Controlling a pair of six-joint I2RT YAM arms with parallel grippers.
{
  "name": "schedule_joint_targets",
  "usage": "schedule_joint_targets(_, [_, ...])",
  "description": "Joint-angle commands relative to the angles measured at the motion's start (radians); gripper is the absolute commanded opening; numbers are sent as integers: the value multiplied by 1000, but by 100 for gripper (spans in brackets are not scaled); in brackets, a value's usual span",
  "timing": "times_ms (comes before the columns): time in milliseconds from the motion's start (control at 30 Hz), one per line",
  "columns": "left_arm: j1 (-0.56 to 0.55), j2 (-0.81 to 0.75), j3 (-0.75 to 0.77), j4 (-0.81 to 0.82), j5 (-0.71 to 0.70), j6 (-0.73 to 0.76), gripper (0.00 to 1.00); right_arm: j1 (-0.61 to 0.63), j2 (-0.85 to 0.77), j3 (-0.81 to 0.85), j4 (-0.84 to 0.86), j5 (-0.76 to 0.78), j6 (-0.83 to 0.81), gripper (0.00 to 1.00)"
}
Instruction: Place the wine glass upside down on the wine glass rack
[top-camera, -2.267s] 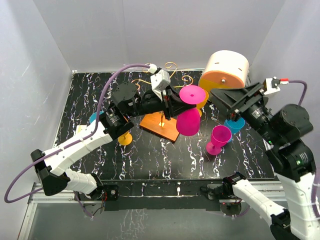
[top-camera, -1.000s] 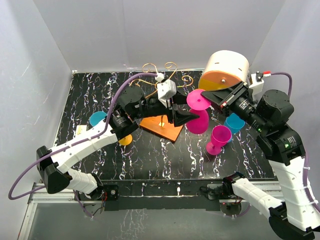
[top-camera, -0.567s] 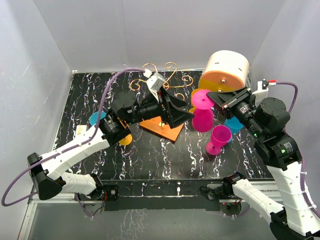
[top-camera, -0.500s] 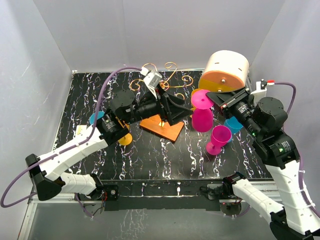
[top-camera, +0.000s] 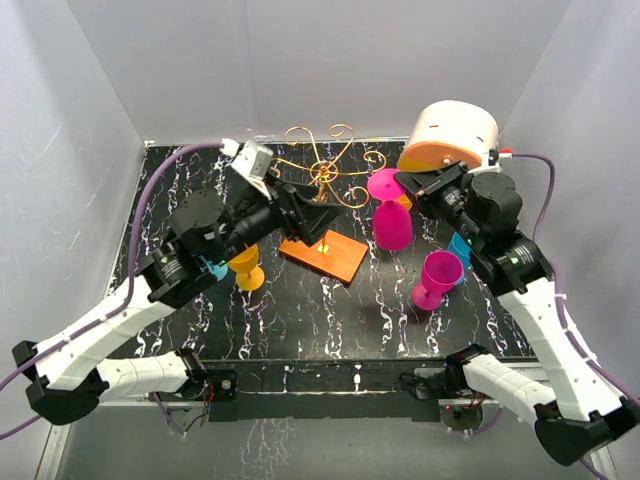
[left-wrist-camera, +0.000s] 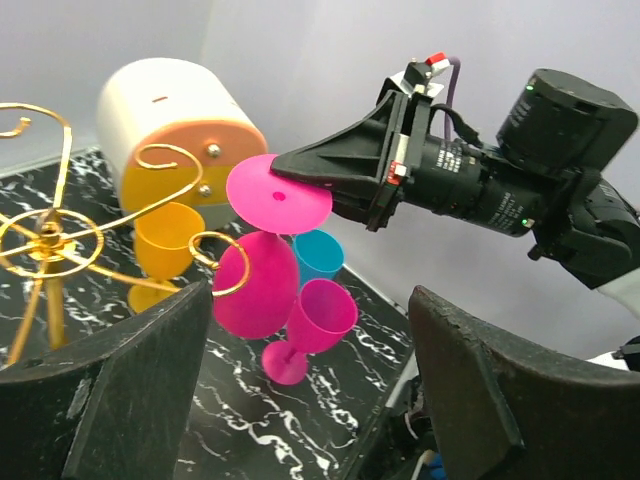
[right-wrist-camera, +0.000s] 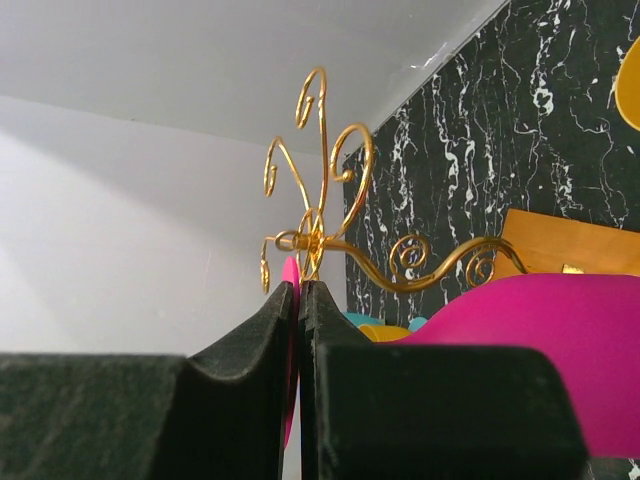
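Magenta shows up twice, so I sort that out first: nearest me a spare goblet (top-camera: 437, 272) stands upright on the black marbled table (top-camera: 330, 320), untouched. Just past it lies the orange wooden base (top-camera: 330, 260) of the wine glass rack (top-camera: 322, 172). The left gripper (top-camera: 312, 215) hangs above the base's far left corner with its fingers spread wide and nothing between them. Further back and to the right, the right gripper (top-camera: 402, 182) is pinched almost closed on the rim of the foot disc of the wine glass (top-camera: 393, 228). The glass hangs foot up and bowl down, its long axis close to vertical with a slight tilt. It sits at the right-hand tip of the rack's rightmost scroll arm (left-wrist-camera: 215, 262), right of the post. From the left wrist camera that curl crosses the top of the bowl, and I cannot tell whether wire and plastic touch. As I judge it, the stem has to travel left, toward the post, into that arm's slot. The right arm carries the job. Farthest back sits a cream and orange drum (top-camera: 455, 130).
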Motion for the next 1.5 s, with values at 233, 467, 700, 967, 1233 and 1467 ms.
schedule_joint_targets(233, [4,-176,-103,-9,-86,180,79,1,151,24,271,-104,22,0])
schedule_joint_targets(467, [4,-188,-105,18,-136,218,79,1,218,44,292,-208,32,0])
schedule_joint_targets(700, [4,-189,-102,32,-129,233,80,2,253,69,313,-312,40,0])
schedule_joint_targets(967, [4,-196,-71,-4,-132,213,81,2,258,85,280,-371,30,0])
schedule_joint_targets(1233, [3,-207,-72,-5,-151,216,82,2,258,95,244,-413,-8,0])
schedule_joint_targets(1467, [3,-208,-76,-6,-162,219,82,1,261,109,230,-451,-28,0])
